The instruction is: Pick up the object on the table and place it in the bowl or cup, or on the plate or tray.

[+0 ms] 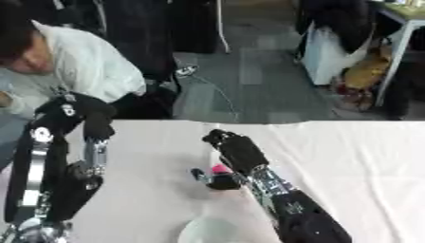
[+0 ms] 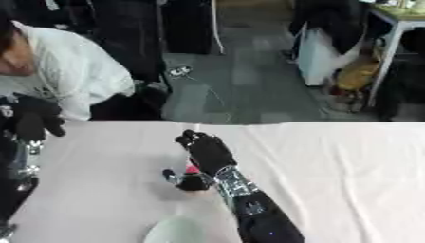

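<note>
A small pink object [image 1: 220, 168] shows at mid-table, tucked under my right hand [image 1: 238, 151]. That hand reaches in from the lower right, its curled fingers and thumb [image 1: 202, 175] closing on the pink object from the side. Most of the object is hidden by the hand. A pale round bowl [image 1: 209, 232] stands at the near edge, just in front of the hand and left of my right forearm. My left hand [image 1: 81, 113] is raised high on the left side, far from the object, holding nothing that I can see.
The table [image 1: 357, 152] wears a white cloth. A person in a white top leans in at the far left edge, behind my left arm. Beyond the far edge is grey floor with furniture and bags.
</note>
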Available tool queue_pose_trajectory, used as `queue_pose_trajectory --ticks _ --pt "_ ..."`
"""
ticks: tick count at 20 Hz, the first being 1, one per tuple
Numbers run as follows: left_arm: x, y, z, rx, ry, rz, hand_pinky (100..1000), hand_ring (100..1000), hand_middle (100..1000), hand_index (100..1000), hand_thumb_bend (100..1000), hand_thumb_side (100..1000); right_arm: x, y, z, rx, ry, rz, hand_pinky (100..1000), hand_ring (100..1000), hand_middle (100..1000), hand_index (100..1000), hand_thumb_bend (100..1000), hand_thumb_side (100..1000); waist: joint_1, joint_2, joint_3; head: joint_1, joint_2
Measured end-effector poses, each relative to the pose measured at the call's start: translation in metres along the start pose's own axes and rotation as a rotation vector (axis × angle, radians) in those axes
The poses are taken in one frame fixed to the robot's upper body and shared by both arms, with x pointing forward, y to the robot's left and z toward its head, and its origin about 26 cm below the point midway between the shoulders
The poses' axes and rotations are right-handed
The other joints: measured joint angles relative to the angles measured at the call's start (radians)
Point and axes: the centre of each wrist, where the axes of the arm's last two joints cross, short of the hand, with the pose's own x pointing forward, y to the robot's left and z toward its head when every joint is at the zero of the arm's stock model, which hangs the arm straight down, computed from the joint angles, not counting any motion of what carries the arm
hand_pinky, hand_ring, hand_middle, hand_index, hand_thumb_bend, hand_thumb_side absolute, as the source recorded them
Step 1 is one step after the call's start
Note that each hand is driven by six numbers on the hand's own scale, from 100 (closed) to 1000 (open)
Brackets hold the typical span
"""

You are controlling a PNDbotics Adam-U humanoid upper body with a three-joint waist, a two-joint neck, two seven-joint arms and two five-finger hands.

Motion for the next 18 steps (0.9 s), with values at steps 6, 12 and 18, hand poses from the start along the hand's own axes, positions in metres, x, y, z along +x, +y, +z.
queue_pose_trajectory --ticks 6,12,18 --pt "0.000 0.000 0.000 0.000 0.000 0.001 531 382 553 625 100 666 -0.005 0.002 0.002 0.018 0.017 0.009 100 665 791 871 420 705 0.001 0.005 0.001 0.000 0.000" --pt "0.001 0.000 -0.002 0.001 -0.006 0.003 532 382 553 625 100 666 -0.006 0.006 0.005 0.028 0.032 0.017 100 673 793 871 410 715 0.002 0.009 0.000 0.000 -0.008" --pt "0.001 -0.001 -0.002 0.008 -0.009 0.009 531 383 554 625 100 666 -0.007 0.015 0.011 0.052 0.036 0.019 100 685 795 871 404 723 0.005 0.015 0.000 0.000 -0.017"
